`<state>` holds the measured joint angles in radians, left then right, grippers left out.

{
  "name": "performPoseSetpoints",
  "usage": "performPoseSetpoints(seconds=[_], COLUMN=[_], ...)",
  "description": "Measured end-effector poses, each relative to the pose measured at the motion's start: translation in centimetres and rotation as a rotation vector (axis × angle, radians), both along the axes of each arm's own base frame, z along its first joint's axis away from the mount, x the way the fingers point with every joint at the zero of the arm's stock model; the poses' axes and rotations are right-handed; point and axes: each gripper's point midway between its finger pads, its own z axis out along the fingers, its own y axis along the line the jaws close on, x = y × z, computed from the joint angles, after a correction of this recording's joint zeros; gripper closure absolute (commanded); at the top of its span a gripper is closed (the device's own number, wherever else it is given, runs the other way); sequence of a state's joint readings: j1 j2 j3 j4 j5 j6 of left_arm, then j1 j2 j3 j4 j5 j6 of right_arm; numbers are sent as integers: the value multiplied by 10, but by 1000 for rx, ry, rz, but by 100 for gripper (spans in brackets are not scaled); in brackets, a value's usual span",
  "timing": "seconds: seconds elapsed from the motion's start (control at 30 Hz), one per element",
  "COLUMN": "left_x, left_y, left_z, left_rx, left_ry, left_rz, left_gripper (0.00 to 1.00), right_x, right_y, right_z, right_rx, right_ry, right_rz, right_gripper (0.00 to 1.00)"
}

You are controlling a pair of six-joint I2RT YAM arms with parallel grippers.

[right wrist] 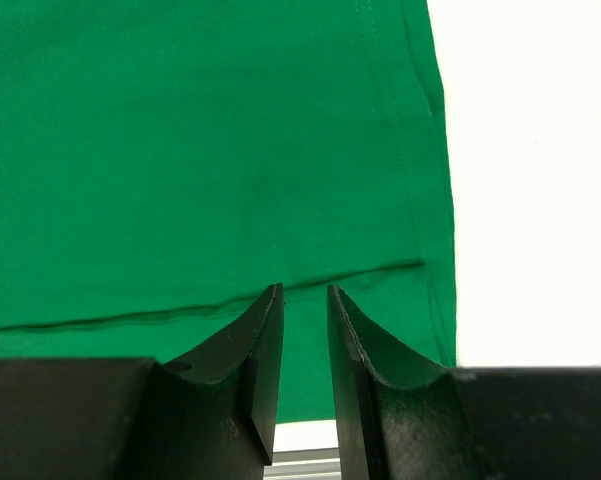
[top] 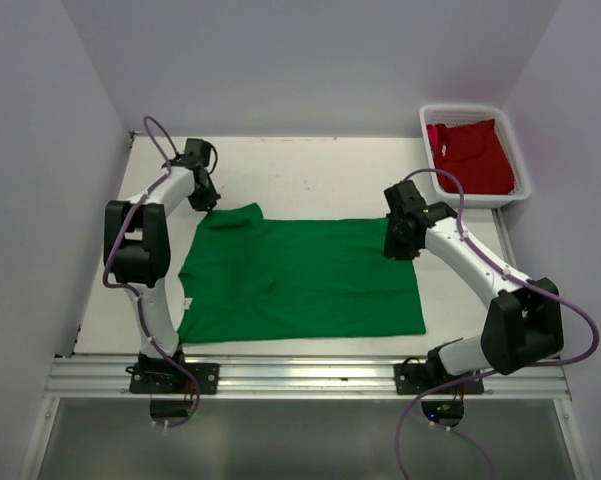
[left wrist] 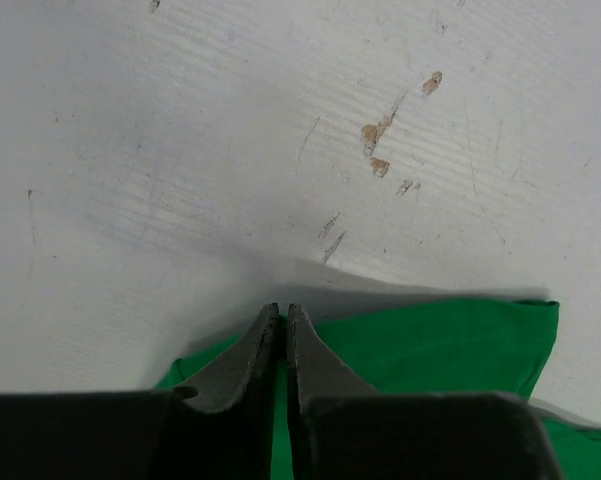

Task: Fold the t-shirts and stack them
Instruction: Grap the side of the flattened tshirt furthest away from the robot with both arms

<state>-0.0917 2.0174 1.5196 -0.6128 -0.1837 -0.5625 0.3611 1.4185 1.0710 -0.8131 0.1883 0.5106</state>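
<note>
First fold seems in hand: the green t-shirt [top: 300, 280] lies flat on the surface left of the basket [top: 465, 109], with the left pincer [left wrist: 282, 312] closed at its far corner away from the basket and the right pincer [right wrist: 305, 290] slightly open over the corner nearest it, likely needing to pinch there next.

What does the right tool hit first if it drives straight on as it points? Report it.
The green t-shirt. The right tool points down at the cloth near its hemmed edge, just inside the bare table. How far above the cloth it hangs is unclear.
</note>
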Motion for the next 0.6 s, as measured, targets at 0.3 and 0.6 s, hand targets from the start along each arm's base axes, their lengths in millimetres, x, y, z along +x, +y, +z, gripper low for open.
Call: performPoseSetpoints(seconds=[0.3, 0.6], left_x=[-1, -1], left_y=[-1, -1], left_z=[0, 0], left_rx=[-3, -4], left_ry=[3, 3], left_rz=[-9, -9], left_gripper=[80, 81], right_x=[0, 1], right_y=[0, 0], right_z=[0, 0], right_rx=[0, 1], right_ry=[-1, -3], right_rz=[-1, -1], right_gripper=[72, 73])
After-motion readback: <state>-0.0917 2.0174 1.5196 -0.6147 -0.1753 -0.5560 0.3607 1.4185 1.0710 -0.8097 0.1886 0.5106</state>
